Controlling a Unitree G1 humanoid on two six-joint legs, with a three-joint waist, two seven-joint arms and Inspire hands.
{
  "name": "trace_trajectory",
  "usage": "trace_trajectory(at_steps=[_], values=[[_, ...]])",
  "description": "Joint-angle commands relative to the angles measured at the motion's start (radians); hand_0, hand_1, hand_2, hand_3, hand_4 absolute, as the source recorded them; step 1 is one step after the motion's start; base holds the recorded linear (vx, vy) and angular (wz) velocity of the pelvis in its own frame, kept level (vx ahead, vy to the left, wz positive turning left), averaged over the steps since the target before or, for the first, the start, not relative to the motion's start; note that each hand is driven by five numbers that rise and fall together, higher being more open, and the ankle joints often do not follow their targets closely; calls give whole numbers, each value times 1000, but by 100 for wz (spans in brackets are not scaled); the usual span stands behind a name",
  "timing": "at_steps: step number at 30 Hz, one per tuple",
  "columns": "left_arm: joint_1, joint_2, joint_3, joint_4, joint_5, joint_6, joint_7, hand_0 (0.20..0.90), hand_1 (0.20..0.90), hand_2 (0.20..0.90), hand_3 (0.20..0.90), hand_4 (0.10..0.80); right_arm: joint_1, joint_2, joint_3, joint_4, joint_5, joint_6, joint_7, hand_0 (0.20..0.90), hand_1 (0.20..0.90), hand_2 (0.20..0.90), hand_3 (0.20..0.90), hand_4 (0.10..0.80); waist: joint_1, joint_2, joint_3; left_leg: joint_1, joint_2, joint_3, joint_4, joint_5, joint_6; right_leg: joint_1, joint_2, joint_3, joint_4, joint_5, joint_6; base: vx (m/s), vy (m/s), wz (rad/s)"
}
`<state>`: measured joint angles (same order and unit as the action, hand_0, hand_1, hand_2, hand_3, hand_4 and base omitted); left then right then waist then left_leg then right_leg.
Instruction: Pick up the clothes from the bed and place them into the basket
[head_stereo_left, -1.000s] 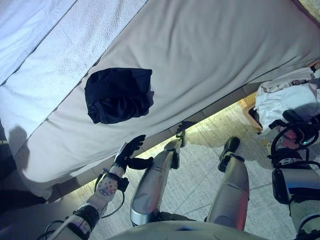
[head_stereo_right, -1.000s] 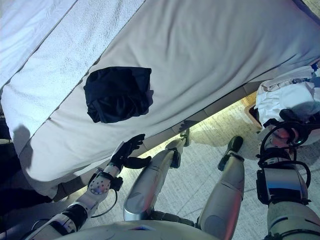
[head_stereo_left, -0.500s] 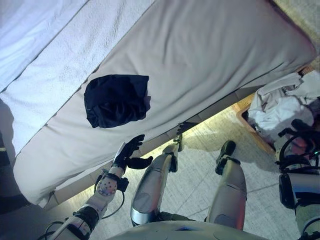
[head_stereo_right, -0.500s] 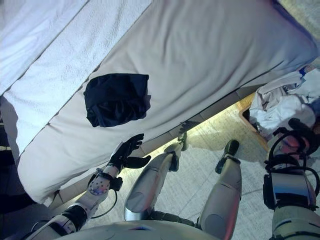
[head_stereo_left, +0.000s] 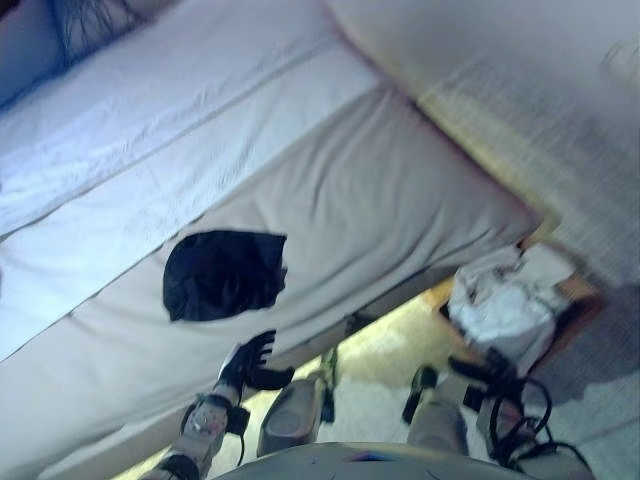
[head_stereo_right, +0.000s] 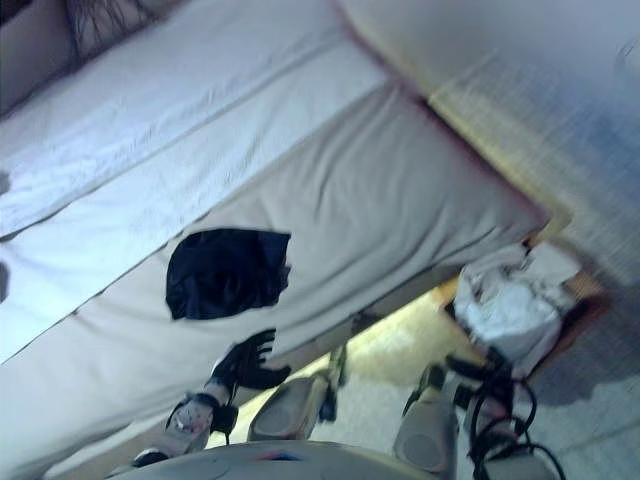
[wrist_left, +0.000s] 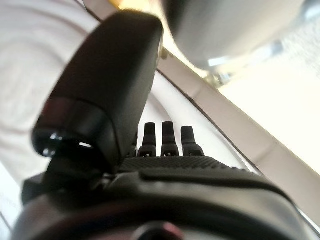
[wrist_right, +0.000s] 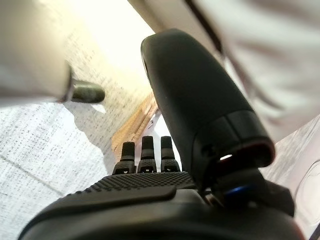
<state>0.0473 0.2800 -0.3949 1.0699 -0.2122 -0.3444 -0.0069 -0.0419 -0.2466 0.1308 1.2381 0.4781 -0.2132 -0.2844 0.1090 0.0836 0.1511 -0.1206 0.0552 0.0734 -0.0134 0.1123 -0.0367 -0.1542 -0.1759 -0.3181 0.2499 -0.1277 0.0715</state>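
Note:
A dark crumpled garment (head_stereo_left: 222, 275) lies on the grey bed sheet (head_stereo_left: 400, 210), near the bed's front edge. My left hand (head_stereo_left: 248, 362) is open, just below that edge, a short way from the garment and touching nothing. Its straight fingers (wrist_left: 163, 137) point along the mattress side in the left wrist view. A wooden basket (head_stereo_left: 578, 300) stands on the floor at the right, with white clothes (head_stereo_left: 500, 300) piled in it. My right hand (wrist_right: 150, 187) is open and empty, low beside the basket, with its fingers toward the basket's wooden edge (wrist_right: 132, 127).
A white cover (head_stereo_left: 130, 130) lies over the far part of the bed. Pale carpet (head_stereo_left: 560, 110) runs past the bed's right end. A lit strip of floor (head_stereo_left: 385, 345) lies between the bed and the basket.
The whole picture has shifted: the camera has swung up and now takes in more of the bed and floor. The garment has not moved, and both hands stay open.

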Motion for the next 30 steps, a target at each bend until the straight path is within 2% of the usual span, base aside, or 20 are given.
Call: trace_trajectory(at_steps=[1,5,8,11,12,14,15,16,17,18,23,24,25,26,27,28,29,30], values=[[-56,-2,77,42,27,11,1,900,900,900,900,800,-4,-7,2,6,-71,25,23,900,900,900,900,800,15,-37,0,57,-24,-22,-37,-2,-36,181,63,-22,-210,117,-18,114,-2,2],[-52,-23,113,110,45,17,17,900,900,900,900,800,9,17,22,31,-134,66,15,900,900,900,900,800,22,-48,-25,78,-25,-36,-20,-13,-34,218,67,-31,-208,103,-28,81,-4,9],[-37,-26,138,131,34,10,39,900,900,900,900,800,15,20,40,33,-184,85,59,900,900,900,900,800,37,-57,-34,86,-23,-53,-7,-17,-35,246,73,-45,-208,89,-39,103,2,11],[-16,-21,158,133,41,-7,48,900,900,900,900,800,19,12,54,20,-233,65,85,900,900,900,900,800,61,-55,-32,68,-10,-45,-4,-3,-48,272,79,-74,-215,80,-46,60,53,30],[-12,-20,161,132,49,-7,44,900,900,900,900,800,21,11,56,11,-222,61,91,900,900,900,900,800,62,-54,-31,60,2,-13,-3,3,-54,279,77,-95,-217,78,-45,-9,106,32],[-17,-15,151,125,89,1,27,900,900,900,900,800,34,8,46,-14,-198,35,98,900,900,900,900,800,46,-53,-26,44,60,161,28,26,-74,298,64,-178,-218,76,-41,-23,124,80],[-23,-14,145,119,97,16,25,900,900,900,900,800,40,6,44,-34,-196,25,98,900,900,900,900,800,33,-60,-28,51,87,237,43,15,-89,308,51,-208,-214,63,-31,-24,182,143],[-30,-14,144,116,109,29,26,900,900,900,900,800,37,6,45,-49,-191,18,99,900,900,900,900,800,22,-64,-28,59,107,310,49,9,-86,306,35,-244,-205,70,-22,-13,226,166],[-33,-15,143,117,115,35,29,900,900,900,900,800,32,6,50,-59,-205,10,107,900,900,900,900,800,18,-66,-30,66,109,337,45,1,-80,303,24,-258,-197,74,-15,-40,204,142],[-34,-16,143,119,115,36,31,900,900,900,900,800,30,6,55,-65,-212,7,109,900,900,900,900,800,17,-66,-31,68,106,340,39,-1,-78,302,20,-260,-191,74,-12,56,254,155],[-14,-11,150,119,143,33,47,900,900,900,900,800,-2,1,137,-130,-369,-12,165,900,900,900,900,800,58,-78,-70,119,16,275,-12,-53,-6,314,-33,-237,-81,73,33,170,251,67],[-16,2,146,104,143,46,41,900,900,900,900,800,-14,0,164,-165,-377,-1,191,900,900,900,900,800,68,-88,-76,126,-24,254,2,-81,29,303,-84,-221,26,122,60,236,326,72],[-20,13,140,89,154,51,31,900,900,900,900,800,-23,0,185,-203,-376,24,197,900,900,900,900,800,72,-89,-74,128,-46,240,22,-106,59,276,-137,-191,166,180,81,232,355,89],[-26,20,133,81,164,51,27,900,900,900,900,800,-29,-2,199,-226,-380,34,202,900,900,900,900,800,71,-89,-73,129,-59,229,36,-126,82,235,-181,-157,271,217,95,173,285,104],[-37,35,116,61,179,58,24,900,900,900,900,800,-39,-12,220,-256,-379,50,207,900,900,900,900,800,61,-80,-66,138,-58,213,51,-150,104,175,-195,-98,388,236,95,130,179,100],[-44,44,106,48,177,70,24,900,900,900,900,800,-48,-16,236,-268,-382,58,208,900,900,900,900,800,53,-78,-61,144,-57,207,54,-159,110,138,-187,-64,424,236,95,77,33,107],[-56,55,87,34,174,79,30,900,900,900,900,800,-61,-24,258,-283,-383,66,205,900,900,900,900,800,41,-76,-55,140,-43,193,55,-145,111,88,-139,-37,377,238,59,90,-108,106],[-69,63,70,28,159,85,36,900,900,900,900,800,-75,-31,280,-289,-379,63,196,900,900,900,900,800,30,-86,-48,146,-43,156,54,-142,102,67,-93,-8,302,219,46,129,-213,111]])
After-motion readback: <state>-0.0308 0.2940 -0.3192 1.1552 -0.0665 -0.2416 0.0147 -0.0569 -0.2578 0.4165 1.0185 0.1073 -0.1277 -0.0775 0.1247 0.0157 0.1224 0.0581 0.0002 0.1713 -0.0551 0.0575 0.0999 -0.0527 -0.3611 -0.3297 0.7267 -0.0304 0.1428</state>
